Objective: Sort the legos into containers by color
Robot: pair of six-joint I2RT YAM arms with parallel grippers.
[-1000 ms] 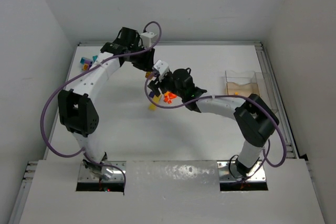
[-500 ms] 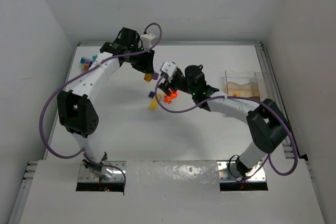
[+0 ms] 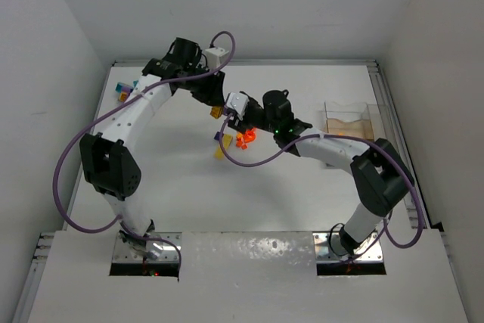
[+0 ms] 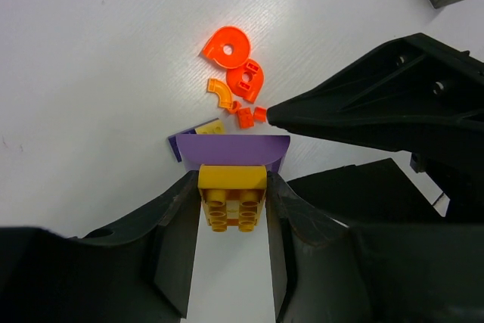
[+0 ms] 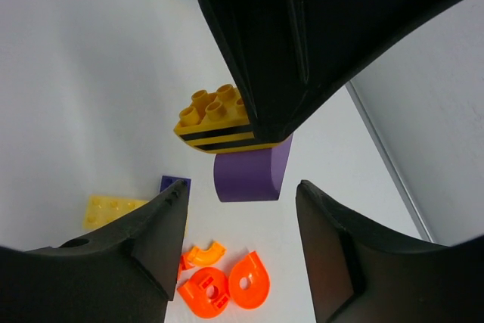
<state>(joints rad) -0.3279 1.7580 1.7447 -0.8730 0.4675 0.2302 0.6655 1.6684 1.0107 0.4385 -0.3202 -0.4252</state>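
Lying nearest my bases, a flat yellow plate [image 3: 220, 151] rests on the white bench [image 3: 166, 187], just on the near-left side of the orange legos [image 3: 243, 139]. A small dark purple brick [image 5: 174, 183] sits beside that plate, also left of the orange legos.

The orange legos themselves are a tight cluster: two round-ended pieces with holes, a curved arch and a few tiny bits, touching or nearly so.

My right fingers [image 5: 159, 232] are spread apart around the end of the purple piece on the held yellow brick, closing on it. One tip hangs much higher than the tiny orange bits.

Just beyond the orange legos, on their far-left side, my left fingers [image 4: 180, 217] are pinching a yellow brick [image 4: 231, 200] by its two sides, lifted off the bench. A purple piece [image 4: 234, 153] with a rounded edge touches that brick on the side away from my palm, outside the pinch.

Well to the right of the orange legos stand the containers [image 3: 349, 120], clear-walled with a brownish floor. One compartment shows a little orange inside.

Farthest off, well to the far left of the orange legos, more legos [image 3: 125, 94] in yellow, purple and teal lie near the bench's back corner.
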